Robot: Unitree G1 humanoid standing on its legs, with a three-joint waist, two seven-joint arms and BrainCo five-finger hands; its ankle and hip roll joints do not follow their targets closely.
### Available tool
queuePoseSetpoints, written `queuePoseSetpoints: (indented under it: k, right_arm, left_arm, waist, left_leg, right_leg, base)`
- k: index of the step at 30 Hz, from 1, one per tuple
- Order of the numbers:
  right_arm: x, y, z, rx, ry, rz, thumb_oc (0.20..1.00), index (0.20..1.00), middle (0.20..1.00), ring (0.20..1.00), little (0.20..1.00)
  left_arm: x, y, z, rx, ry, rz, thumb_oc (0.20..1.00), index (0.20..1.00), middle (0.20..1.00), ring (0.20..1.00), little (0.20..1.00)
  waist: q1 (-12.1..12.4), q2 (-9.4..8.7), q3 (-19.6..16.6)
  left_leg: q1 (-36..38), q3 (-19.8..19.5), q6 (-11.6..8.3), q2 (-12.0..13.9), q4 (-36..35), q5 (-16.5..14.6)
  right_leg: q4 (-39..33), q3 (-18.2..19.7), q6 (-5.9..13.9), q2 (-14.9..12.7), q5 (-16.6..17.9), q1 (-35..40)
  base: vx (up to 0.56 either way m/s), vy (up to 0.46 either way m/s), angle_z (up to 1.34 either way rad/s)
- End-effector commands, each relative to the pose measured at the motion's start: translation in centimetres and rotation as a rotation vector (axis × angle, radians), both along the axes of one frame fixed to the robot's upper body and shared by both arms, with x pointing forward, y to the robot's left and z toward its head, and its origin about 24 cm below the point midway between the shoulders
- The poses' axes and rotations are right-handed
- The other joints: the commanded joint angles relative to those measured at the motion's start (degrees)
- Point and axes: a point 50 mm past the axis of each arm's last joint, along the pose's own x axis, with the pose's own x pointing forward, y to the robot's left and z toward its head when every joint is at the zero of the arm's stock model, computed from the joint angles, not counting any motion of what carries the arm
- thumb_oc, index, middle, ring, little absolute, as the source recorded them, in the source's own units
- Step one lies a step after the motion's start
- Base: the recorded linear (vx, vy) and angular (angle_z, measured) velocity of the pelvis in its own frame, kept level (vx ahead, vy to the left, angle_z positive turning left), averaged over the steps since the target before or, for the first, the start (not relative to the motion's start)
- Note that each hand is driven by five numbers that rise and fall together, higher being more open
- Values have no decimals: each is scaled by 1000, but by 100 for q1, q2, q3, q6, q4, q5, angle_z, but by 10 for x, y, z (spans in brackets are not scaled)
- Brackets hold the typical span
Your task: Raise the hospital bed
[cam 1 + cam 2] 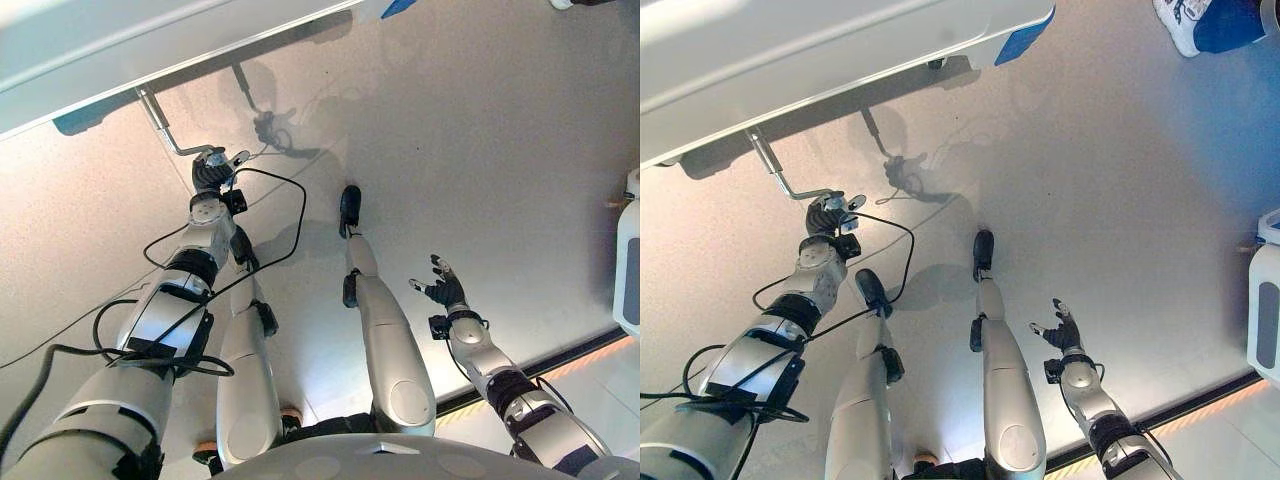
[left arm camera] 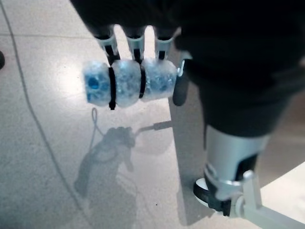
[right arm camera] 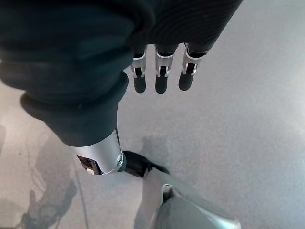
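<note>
Your left hand (image 1: 212,172) is open against the padded crank handle (image 2: 126,86) below the hospital bed (image 1: 840,50) at upper left — turn it in full, even circles, right hand (image 1: 443,288) open and idle.

White bed frame (image 1: 840,50) with blue corner, silver crank (image 1: 780,172), grey floor (image 1: 1090,180)

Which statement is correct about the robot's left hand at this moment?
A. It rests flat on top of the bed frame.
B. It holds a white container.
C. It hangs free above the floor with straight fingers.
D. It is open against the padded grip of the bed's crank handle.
D: the left hand has its fingers open against the padded grip at the end of the metal crank handle that reaches out from under the bed.
</note>
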Motion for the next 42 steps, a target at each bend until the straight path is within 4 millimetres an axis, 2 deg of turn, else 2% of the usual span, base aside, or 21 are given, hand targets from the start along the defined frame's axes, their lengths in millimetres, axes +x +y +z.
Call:
queuePoseSetpoints:
  k: [1,9,20,21,30,31,32,33,34,36,37,42]
  right_arm:
    - [-13,-9,0,24,-30,-19,1000,1000,1000,1000,1000]
    - [-10,-8,8,46,-80,-13,1000,1000,1000,1000,1000]
    - [-6,-8,17,56,-125,-9,1000,1000,1000,1000,1000]
    - [-4,-5,20,59,-148,-1,1000,1000,1000,1000,1000]
    - [-5,-7,20,55,-145,-10,1000,1000,1000,1000,1000]
    - [-4,-8,18,44,-135,-16,1000,1000,1000,1000,1000]
    - [-4,-10,17,40,-125,-22,1000,1000,1000,1000,1000]
    - [-5,-10,17,40,-124,-21,1000,1000,1000,1000,1000]
    - [-4,-10,15,36,-115,-23,1000,1000,1000,1000,1000]
    - [-4,-10,15,35,-113,-26,1000,1000,1000,1000,1000]
    - [-6,-12,12,28,-95,-31,1000,1000,1000,1000,1000]
    - [-11,-15,6,26,-63,-40,1000,1000,1000,1000,1000]
  left_arm:
    - [8,26,40,17,-88,70,1000,1000,1000,1000,1000]
    - [10,27,49,30,-107,75,1000,1000,1000,1000,1000]
    - [11,23,48,0,-111,75,1000,1000,1000,1000,1000]
    - [11,20,43,-29,-107,74,1000,1000,1000,1000,1000]
    - [10,16,39,-49,-106,74,1000,1000,1000,1000,1000]
    - [3,16,17,-71,-73,73,1000,1000,1000,1000,1000]
    - [-3,16,6,-76,-63,71,1000,1000,1000,1000,1000]
    - [-3,16,6,-76,-63,72,1000,1000,1000,1000,1000]
    - [-9,15,-6,-100,-56,66,1000,1000,1000,1000,1000]
    - [-13,16,-12,-107,-57,66,1000,1000,1000,1000,1000]
    - [-21,14,-25,-124,-42,58,1000,1000,1000,1000,1000]
    - [-31,12,-37,-137,-47,41,1000,1000,1000,1000,1000]
  waist:
    - [-56,-372,60]
    - [-126,-453,60]
    - [-170,-489,60]
    - [-180,-540,60]
    - [-182,-542,60]
    - [-118,-504,60]
    - [-75,-479,60]
    - [-75,-479,60]
    - [-12,-443,60]
    - [29,-415,60]
    - [99,-380,60]
    - [203,-335,60]
  left_leg:
    - [-646,-368,338,-266,-84,250]
    - [-874,-397,332,-253,-84,264]
    - [-1072,-444,333,-252,-84,277]
    - [-1177,-457,334,-236,-84,281]
    - [-1231,-490,330,-219,-84,297]
    - [-1114,-500,339,-212,-84,277]
    - [-1041,-501,348,-220,-84,280]
    - [-1036,-501,348,-220,-84,278]
    - [-965,-488,354,-229,-84,278]
    - [-912,-489,353,-234,-84,279]
    - [-825,-504,351,-241,-84,280]
    - [-710,-533,346,-246,-84,284]
  right_leg:
    - [22,71,556,168,255,-290]
    - [8,80,574,194,289,-508]
    - [0,76,585,193,322,-693]
    - [0,60,573,211,320,-796]
    - [3,16,576,223,320,-847]
    - [14,-20,556,225,297,-750]
    - [24,-29,555,233,296,-690]
    - [23,-29,555,234,296,-684]
    - [29,-60,547,225,280,-619]
    - [33,-80,541,224,269,-576]
    - [47,-107,535,214,247,-486]
    - [78,-193,530,180,199,-342]
  base:
    - [0,0,0]
    - [1,-2,-1]
    - [0,-3,0]
    - [1,-33,0]
    - [0,-6,1]
    - [0,0,0]
    - [0,0,0]
    - [0,0,0]
    - [0,0,0]
    - [0,0,0]
    - [0,0,0]
    - [-2,-7,4]
